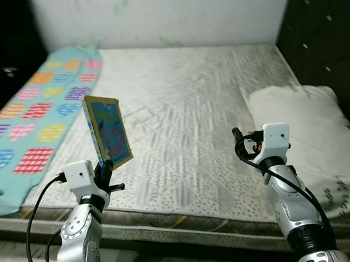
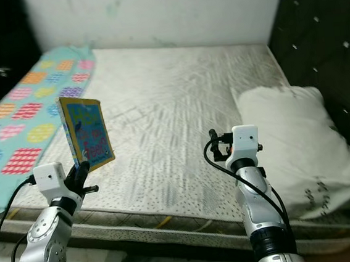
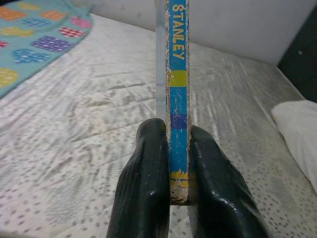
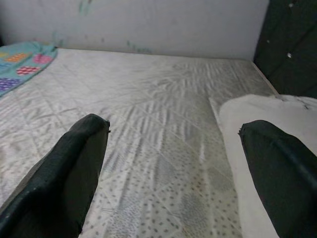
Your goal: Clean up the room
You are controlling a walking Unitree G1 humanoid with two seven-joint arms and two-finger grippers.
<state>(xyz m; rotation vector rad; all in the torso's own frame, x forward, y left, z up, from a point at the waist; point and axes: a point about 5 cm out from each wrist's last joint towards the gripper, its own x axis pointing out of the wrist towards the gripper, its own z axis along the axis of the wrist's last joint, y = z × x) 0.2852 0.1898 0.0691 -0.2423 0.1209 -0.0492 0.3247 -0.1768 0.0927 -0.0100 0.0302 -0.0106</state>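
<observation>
A bare mattress (image 1: 180,118) with a pale dotted, quilted cover is filling the space ahead, running back to a white wall (image 1: 170,14) with a dark tufted panel (image 1: 327,36) standing along the robot's right. A turquoise blanket (image 1: 32,126) patterned with coloured patches is lying along the mattress's left edge, and a white pillow (image 1: 312,136) is resting on the right side near the dark panel.

The left gripper (image 1: 106,170) is hovering over the near left part of the mattress, clamping a thin picture book (image 1: 108,131) by its lower edge and holding it upright above the cover. The right gripper (image 4: 173,134) is hanging over the near edge beside the pillow, its fingers (image 4: 74,163) spread wide apart and gripping nothing.

The left wrist view is looking straight at the book's worn blue spine (image 3: 177,99), reading "STANLEY", pinched between the two black fingers (image 3: 146,183). The head views are showing the colourful cover instead.
</observation>
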